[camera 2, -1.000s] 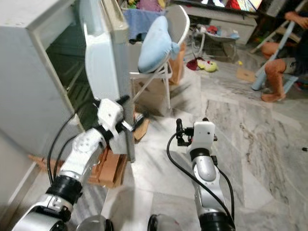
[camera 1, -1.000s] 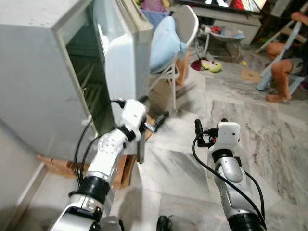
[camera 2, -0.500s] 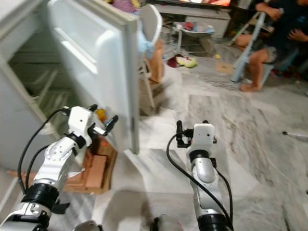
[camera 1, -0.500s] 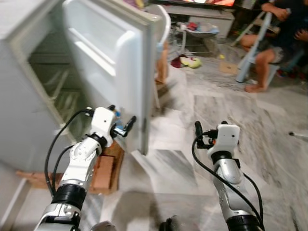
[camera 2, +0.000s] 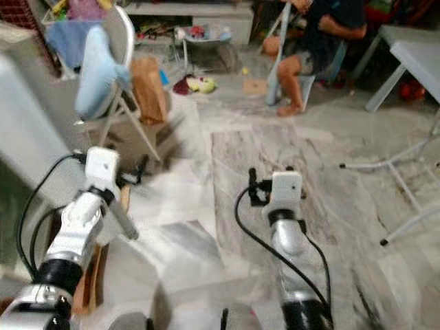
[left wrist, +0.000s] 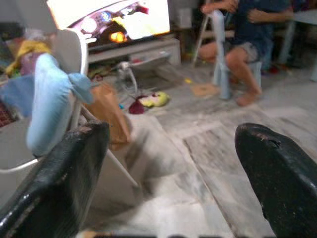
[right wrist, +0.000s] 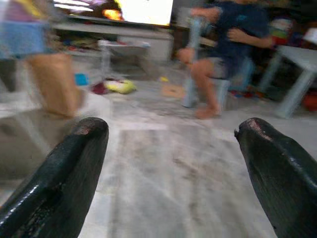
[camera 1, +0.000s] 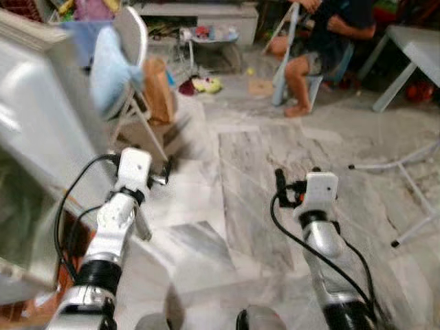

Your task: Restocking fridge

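Marble floor [camera 1: 247, 206]; left end effector [left wrist: 168, 163] released; left wrist catches bright TV [left wrist: 109, 20]; right end effector [right wrist: 173, 163] released.

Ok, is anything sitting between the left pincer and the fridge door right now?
Nothing visible does. The left pincer is open and empty, held up just beside the edge of the fridge door. The folding chair stands further back, behind the door edge. The right pincer is over bare floor.

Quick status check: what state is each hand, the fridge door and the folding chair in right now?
Left hand: open, holding nothing.
Right hand: open, holding nothing.
Fridge door: open, at the robot's left.
Folding chair: unfolded, upright, blue cushion on it.
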`<state>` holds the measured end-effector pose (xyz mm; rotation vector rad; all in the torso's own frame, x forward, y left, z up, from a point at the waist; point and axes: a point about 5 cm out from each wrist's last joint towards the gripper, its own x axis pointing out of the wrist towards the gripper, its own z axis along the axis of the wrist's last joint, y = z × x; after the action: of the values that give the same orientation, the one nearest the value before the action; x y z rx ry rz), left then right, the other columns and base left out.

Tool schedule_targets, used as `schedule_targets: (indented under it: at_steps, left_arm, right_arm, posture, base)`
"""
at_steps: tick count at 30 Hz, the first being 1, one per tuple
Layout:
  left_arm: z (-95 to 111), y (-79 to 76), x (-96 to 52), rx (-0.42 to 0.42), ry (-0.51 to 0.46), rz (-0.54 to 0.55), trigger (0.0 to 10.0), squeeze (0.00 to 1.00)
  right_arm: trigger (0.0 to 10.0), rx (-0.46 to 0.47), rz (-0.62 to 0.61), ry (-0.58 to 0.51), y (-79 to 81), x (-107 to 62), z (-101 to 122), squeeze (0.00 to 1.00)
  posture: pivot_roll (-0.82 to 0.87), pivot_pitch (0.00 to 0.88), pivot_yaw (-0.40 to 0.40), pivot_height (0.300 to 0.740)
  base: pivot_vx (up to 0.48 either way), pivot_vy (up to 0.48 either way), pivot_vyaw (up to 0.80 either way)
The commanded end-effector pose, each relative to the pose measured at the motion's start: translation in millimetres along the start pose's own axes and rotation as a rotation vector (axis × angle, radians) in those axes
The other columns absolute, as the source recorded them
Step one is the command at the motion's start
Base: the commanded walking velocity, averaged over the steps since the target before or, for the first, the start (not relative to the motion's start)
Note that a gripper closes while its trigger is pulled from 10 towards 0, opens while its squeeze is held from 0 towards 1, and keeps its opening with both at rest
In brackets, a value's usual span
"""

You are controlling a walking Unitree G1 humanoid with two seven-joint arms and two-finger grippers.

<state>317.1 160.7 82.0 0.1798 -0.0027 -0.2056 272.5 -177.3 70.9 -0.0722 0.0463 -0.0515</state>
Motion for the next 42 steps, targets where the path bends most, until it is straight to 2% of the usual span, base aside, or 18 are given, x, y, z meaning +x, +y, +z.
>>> schedule_targets:
  at_steps: [1,6,8,9,10,12,15,17,22,30,37,42]
  left_arm:
    - [-1,20.9,-2.8,0.042,0.023,0.076,10.0,0.0]
    - [1,31.2,-5.3,0.05,0.017,0.099,10.0,0.0]
    - [1,29.2,-6.2,0.036,0.012,0.077,10.0,0.0]
    - [1,20.3,-8.2,0.023,0.003,0.024,10.0,0.0]
    - [1,20.3,-8.2,0.023,0.003,0.024,10.0,0.0]
    - [-4,8.8,-16.2,-0.018,0.015,-0.043,10.0,0.0]
    - [-6,6.9,-21.3,-0.018,0.017,-0.053,10.0,0.0]
    - [-16,3.8,-32.5,-0.019,0.049,-0.071,10.0,0.0]
    - [-25,2.0,-43.2,-0.035,0.079,-0.064,10.0,0.0]
    - [-27,0.9,-49.8,-0.042,0.104,-0.043,10.0,0.0]
    - [-24,1.8,-49.2,-0.03,0.081,-0.057,10.0,0.0]
    - [-22,1.4,-46.8,-0.028,0.083,-0.067,10.0,0.0]
  right_arm:
    - [10.0,0.013,0.004,-0.037,4.8,4.3,9,0.0]
    - [10.0,0.012,-0.008,-0.047,2.4,6.5,11,0.0]
    - [10.0,0.011,-0.009,-0.047,2.6,6.9,11,0.0]
    - [10.0,0.013,-0.005,-0.047,4.4,7.4,11,0.0]
    - [10.0,0.013,-0.005,-0.047,4.4,7.4,11,0.0]
    - [10.0,0.023,-0.004,-0.047,6.4,7.4,11,0.0]
    - [10.0,0.032,-0.005,-0.047,7.0,7.1,10,0.0]
    - [10.0,0.021,0.003,-0.044,8.2,6.1,9,0.0]
    - [10.0,0.015,0.024,-0.042,9.9,6.0,8,0.0]
    - [10.0,0.013,0.044,-0.052,13.4,9.3,10,0.0]
    - [10.0,0.008,0.034,-0.052,10.7,10.3,10,0.0]
    - [10.0,0.011,0.024,-0.055,9.0,10.3,10,0.0]
  posture:
    - [0.04,0.055,-0.027,0.74]
    - [0.03,0.056,-0.029,0.74]
    - [0.03,0.055,-0.03,0.74]
    - [0.02,0.053,-0.032,0.74]
    - [0.02,0.053,-0.032,0.74]
    - [0.02,0.045,-0.033,0.74]
    - [0.02,0.045,-0.034,0.74]
    - [0.02,0.043,-0.038,0.74]
    - [0.03,0.04,-0.045,0.74]
    - [0.04,0.033,-0.053,0.74]
    - [0.04,0.032,-0.054,0.74]
    - [0.03,0.031,-0.052,0.74]
  base:
    - [0.48,0.0,0.0]
    - [0.384,0.0,0.0]
    - [0.0,0.0,0.0]
    - [0.0,0.0,0.0]
    - [0.0,0.0,0.0]
    - [0.0,0.0,0.0]
    - [0.0,0.0,0.0]
    - [0.0,0.416,0.0]
    - [0.0,0.469,0.1]
    - [0.0,0.465,0.76]
    - [0.0,0.467,0.65]
    - [0.0,0.449,0.0]
